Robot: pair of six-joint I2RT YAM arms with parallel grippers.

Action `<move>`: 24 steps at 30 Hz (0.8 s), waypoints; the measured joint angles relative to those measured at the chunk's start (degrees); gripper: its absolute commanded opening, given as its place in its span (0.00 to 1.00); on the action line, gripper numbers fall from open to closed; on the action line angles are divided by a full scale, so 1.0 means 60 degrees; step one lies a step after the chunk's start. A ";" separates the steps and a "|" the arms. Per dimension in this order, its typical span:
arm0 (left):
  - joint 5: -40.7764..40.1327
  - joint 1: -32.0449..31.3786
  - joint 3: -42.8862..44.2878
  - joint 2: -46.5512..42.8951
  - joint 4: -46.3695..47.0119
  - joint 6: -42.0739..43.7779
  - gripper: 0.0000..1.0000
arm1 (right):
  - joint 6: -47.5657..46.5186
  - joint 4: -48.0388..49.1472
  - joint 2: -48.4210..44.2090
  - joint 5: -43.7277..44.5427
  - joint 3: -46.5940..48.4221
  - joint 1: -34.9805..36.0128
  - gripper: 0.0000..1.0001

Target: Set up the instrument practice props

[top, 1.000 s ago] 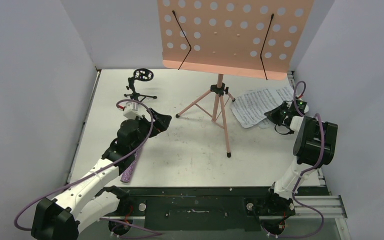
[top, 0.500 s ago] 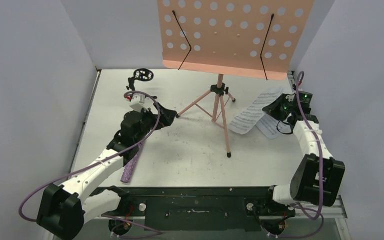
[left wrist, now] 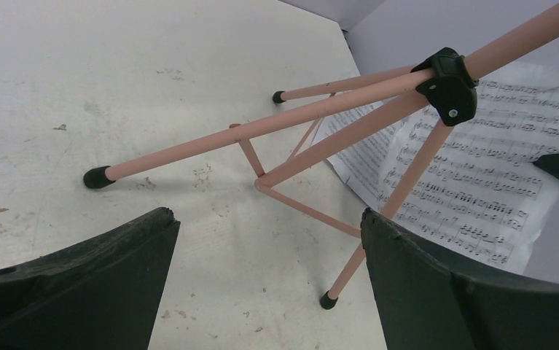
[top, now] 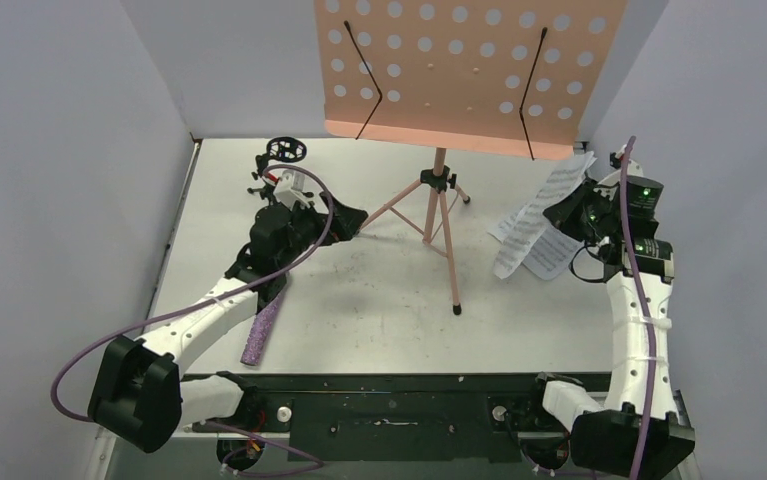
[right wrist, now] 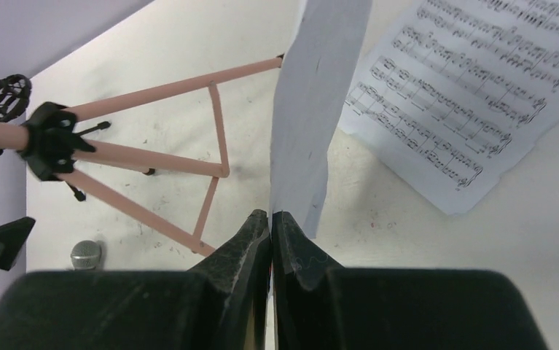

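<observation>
Purple glitter microphone lies on desk beside left arm. Black mic stand back left. Left tool open, near pink music stand legs. Right tool pinches one sheet-music page, held upright; second page flat on desk.

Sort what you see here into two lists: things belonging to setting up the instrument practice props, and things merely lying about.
Belongs to the job:
pink music stand; sheet-music page held in the right gripper; second sheet-music page on the white table; purple glitter microphone; black mic stand.

Merely there:
no loose clutter, only that table, grey walls, black base rail.
</observation>
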 measured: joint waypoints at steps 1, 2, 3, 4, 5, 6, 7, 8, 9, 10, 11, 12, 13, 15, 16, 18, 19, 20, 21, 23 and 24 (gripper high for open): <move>0.0084 0.0000 0.0040 0.0076 0.0087 -0.0004 0.97 | -0.0117 -0.0222 -0.0124 -0.0007 0.0270 0.0000 0.05; 0.0157 0.0000 0.0087 0.0138 0.0160 -0.0018 0.96 | -0.0240 -0.0433 -0.0237 -0.0029 0.0503 0.0000 0.05; 0.0211 0.0000 0.0127 0.0193 0.0208 -0.0036 0.96 | -0.0379 -0.0645 -0.0346 -0.0076 0.0703 0.0000 0.05; 0.0255 0.0000 0.0157 0.0237 0.0270 -0.0051 0.97 | -0.0521 -0.0841 -0.0444 -0.0113 0.0863 0.0000 0.05; 0.0291 0.0004 0.0175 0.0270 0.0306 -0.0091 0.96 | -0.0645 -0.1053 -0.0528 -0.0186 0.0998 0.0000 0.05; 0.0321 0.0004 0.0193 0.0295 0.0339 -0.0138 0.97 | -0.0783 -0.1224 -0.0619 -0.0255 0.1089 0.0000 0.05; 0.0361 0.0004 0.0197 0.0313 0.0364 -0.0189 0.97 | -0.0889 -0.1384 -0.0696 -0.0339 0.1144 0.0000 0.05; 0.0393 0.0004 0.0208 0.0324 0.0368 -0.0222 0.97 | -0.0987 -0.1555 -0.0769 -0.0433 0.1195 0.0000 0.05; 0.0426 0.0004 0.0215 0.0331 0.0375 -0.0259 0.97 | -0.1075 -0.1672 -0.0827 -0.0565 0.1217 0.0004 0.05; 0.0452 0.0004 0.0226 0.0331 0.0375 -0.0295 0.96 | -0.1129 -0.1767 -0.0874 -0.0732 0.1224 0.0015 0.05; 0.0477 0.0004 0.0226 0.0331 0.0382 -0.0335 0.96 | -0.1166 -0.1836 -0.0907 -0.0918 0.1224 0.0044 0.05; 0.0495 0.0004 0.0229 0.0331 0.0390 -0.0393 0.96 | -0.1198 -0.1891 -0.0929 -0.1133 0.1224 0.0047 0.05; 0.0510 0.0004 0.0229 0.0331 0.0390 -0.0448 0.97 | -0.1209 -0.1927 -0.0940 -0.1370 0.1224 0.0051 0.05; 0.0517 0.0004 0.0229 0.0331 0.0390 -0.0521 0.97 | -0.1198 -0.1927 -0.0976 -0.1840 0.1224 0.0073 0.05; 0.0521 0.0004 0.0229 0.0331 0.0386 -0.0550 0.97 | -0.1177 -0.1916 -0.1002 -0.2076 0.1224 0.0095 0.05; 0.0532 0.0004 0.0229 0.0331 0.0382 -0.0612 0.96 | -0.1100 -0.1902 -0.1067 -0.2535 0.1253 0.0109 0.05; 0.0539 0.0004 0.0229 0.0328 0.0382 -0.0637 0.96 | -0.1075 -0.1902 -0.1086 -0.2754 0.1304 0.0109 0.05; 0.0539 0.0004 0.0229 0.0328 0.0382 -0.0652 0.97 | -0.1042 -0.1905 -0.1089 -0.2947 0.1388 0.0109 0.05; 0.0539 0.0004 0.0229 0.0321 0.0379 -0.0685 0.97 | -0.1002 -0.1880 -0.1089 -0.3144 0.1472 0.0113 0.05; 0.0539 0.0004 0.0229 0.0291 0.0375 -0.0718 0.97 | -0.0852 -0.1770 -0.1089 -0.3548 0.1606 0.0131 0.05; 0.0539 0.0004 0.0229 0.0270 0.0372 -0.0718 0.97 | -0.0780 -0.1701 -0.1089 -0.3741 0.1657 0.0164 0.05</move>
